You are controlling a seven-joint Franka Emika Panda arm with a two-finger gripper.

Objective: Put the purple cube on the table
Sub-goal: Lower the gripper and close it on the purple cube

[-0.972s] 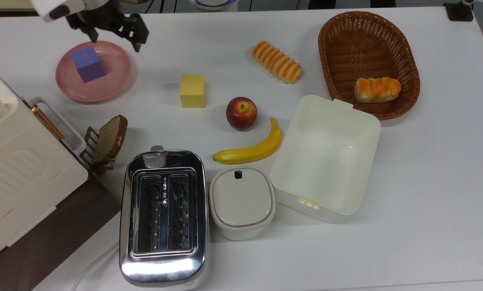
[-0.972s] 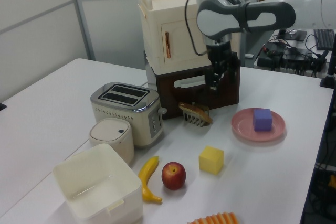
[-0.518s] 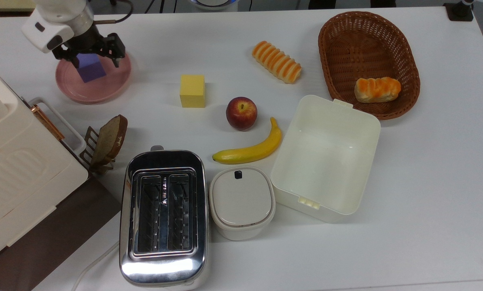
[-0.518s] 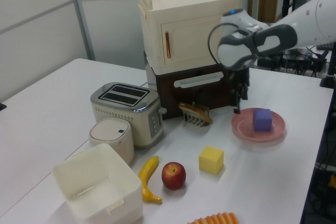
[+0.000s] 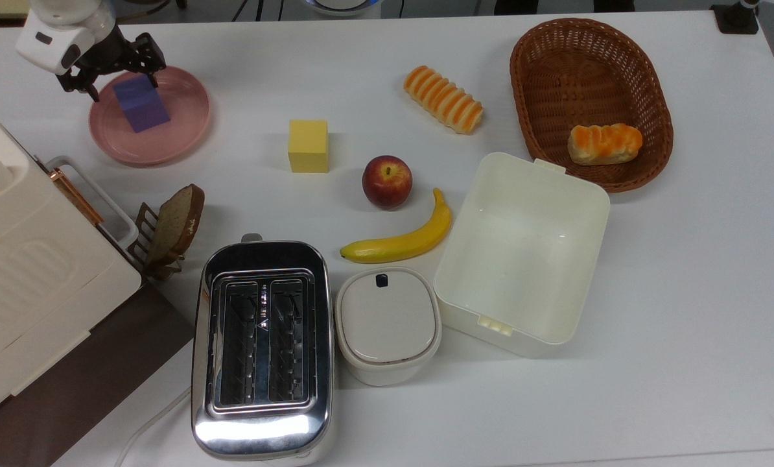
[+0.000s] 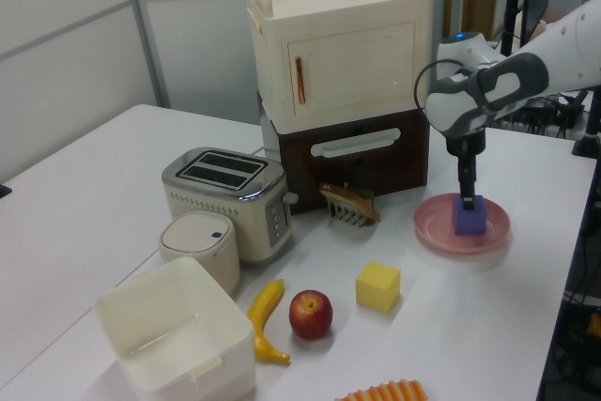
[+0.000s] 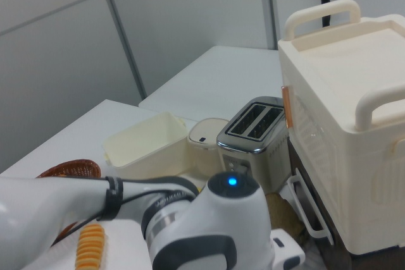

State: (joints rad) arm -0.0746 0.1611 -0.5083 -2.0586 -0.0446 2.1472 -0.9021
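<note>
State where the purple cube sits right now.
The purple cube sits on the pink plate at the top view's upper left, with the gripper right above it and the yellow cube off to the top view's right.

Matt purple cube (image 5: 141, 103) on a glossy pink plate (image 5: 179, 133); smooth white table (image 5: 685, 292); shiny metal toaster (image 5: 262, 350); woven wicker basket (image 5: 588, 65).

It looked like a lab. Grey partition panels (image 6: 66, 35) stood behind the white table (image 5: 685, 292). Play food lay near a toaster (image 5: 262, 347).
</note>
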